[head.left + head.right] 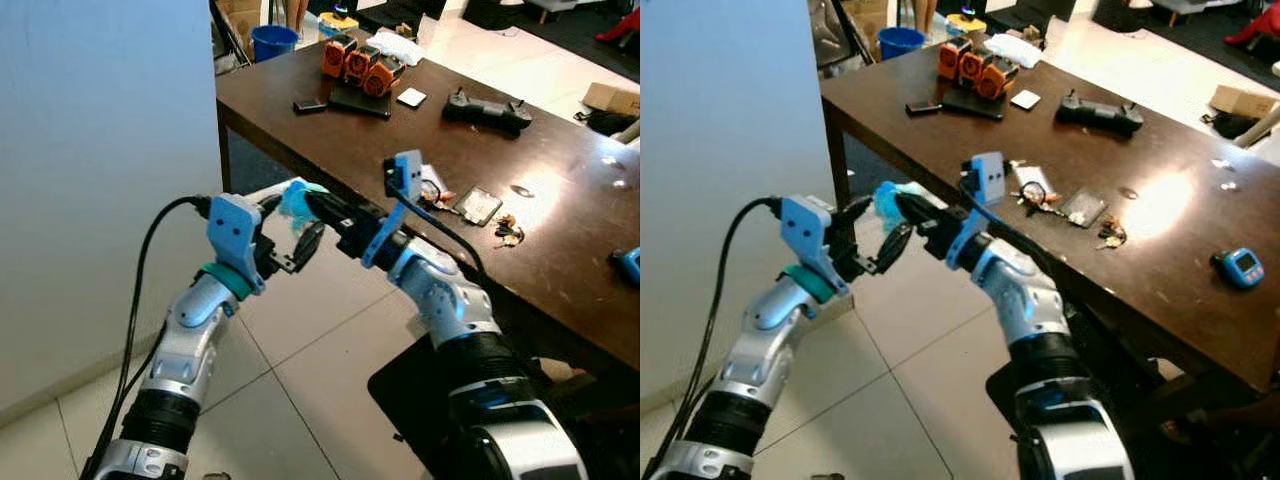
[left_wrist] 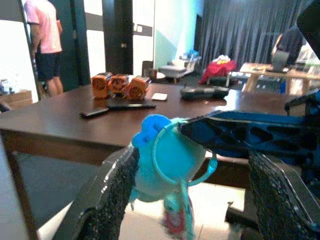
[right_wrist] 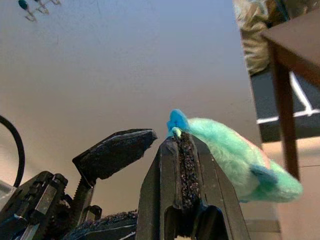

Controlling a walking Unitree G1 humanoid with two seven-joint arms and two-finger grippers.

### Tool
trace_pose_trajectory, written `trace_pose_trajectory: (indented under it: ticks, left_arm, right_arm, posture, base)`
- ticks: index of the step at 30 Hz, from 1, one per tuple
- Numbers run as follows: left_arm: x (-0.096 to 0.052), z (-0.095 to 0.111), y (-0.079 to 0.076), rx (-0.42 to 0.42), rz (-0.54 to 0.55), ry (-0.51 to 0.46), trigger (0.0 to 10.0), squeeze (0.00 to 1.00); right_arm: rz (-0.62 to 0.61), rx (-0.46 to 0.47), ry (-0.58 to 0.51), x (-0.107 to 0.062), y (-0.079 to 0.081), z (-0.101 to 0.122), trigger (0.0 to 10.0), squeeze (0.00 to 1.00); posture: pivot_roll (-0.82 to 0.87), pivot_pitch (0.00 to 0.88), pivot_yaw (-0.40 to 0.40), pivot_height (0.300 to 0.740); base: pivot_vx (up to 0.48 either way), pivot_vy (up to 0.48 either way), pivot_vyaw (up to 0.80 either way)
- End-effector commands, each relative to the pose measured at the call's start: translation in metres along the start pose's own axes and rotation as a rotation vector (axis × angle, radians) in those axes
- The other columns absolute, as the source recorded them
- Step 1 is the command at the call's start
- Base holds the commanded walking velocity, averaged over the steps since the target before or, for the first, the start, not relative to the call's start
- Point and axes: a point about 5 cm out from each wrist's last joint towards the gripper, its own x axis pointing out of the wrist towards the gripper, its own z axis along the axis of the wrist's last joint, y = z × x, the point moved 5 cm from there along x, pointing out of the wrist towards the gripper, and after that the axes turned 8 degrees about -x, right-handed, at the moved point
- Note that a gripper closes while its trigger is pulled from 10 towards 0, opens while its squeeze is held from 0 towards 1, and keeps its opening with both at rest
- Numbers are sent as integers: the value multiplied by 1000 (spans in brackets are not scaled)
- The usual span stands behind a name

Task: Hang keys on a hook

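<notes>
1. Keys are not yet hanging on anything: the right end effector (image 1: 318,207) is pinching the ring of a turquoise plush keychain (image 2: 167,165) between its clenched fingers, holding it in the air just off the corner of the brown surface (image 1: 560,250), in front of the pale wall (image 1: 100,180).
2. The left end effector (image 2: 190,195) is sitting released, its two fingers spread on either side of the plush without gripping it, so I judge that a handover between the arms is going on and is unfinished.
3. Pickup looks done; what is remaining is finishing the transfer, carrying the keychain to a hook and slipping the ring over it.
4. In the right wrist view a few small items (image 3: 37,6) are hanging high on the wall; they may mark the hooks, but they are too small to tell.
5. I am counting one plush keychain in the end effectors.
6. On the surface I am counting three orange battery packs (image 1: 358,62) in a row, one black remote (image 1: 309,105), one black controller (image 1: 487,110), one small white square (image 1: 411,97), one blue gadget (image 1: 1241,267) and one further bunch of small keys (image 1: 508,232) near the front edge.
7. One person in a pink shirt (image 2: 45,47) is standing beyond the surface, well apart from the arms.
</notes>
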Motion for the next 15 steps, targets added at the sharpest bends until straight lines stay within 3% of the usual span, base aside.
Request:
trace_pose_trajectory:
  ticks: [1, 5, 15]
  left_arm:
    - [-2, 1, 0, 13, 10, -12, 10000, 0]
    - [-4, 6, 7, 40, 50, -27, 10000, 0]
    - [-5, 17, 18, 67, 126, -73, 10000, 0]
  right_arm:
    - [17, 5, 14, 5, 5, -5, 10000, 0]
    - [12, 20, 36, 12, 6, -12, 10000, 0]
    - [2, 37, 49, 14, 3, -14, 10000, 0]
  posture:
    - [191, 0, -57, 740]
    - [215, 0, -66, 740]
    - [229, 0, -82, 740]
  base:
    - [0, 0, 0]
    - [0, -360, 0]
    - [0, 0, 800]
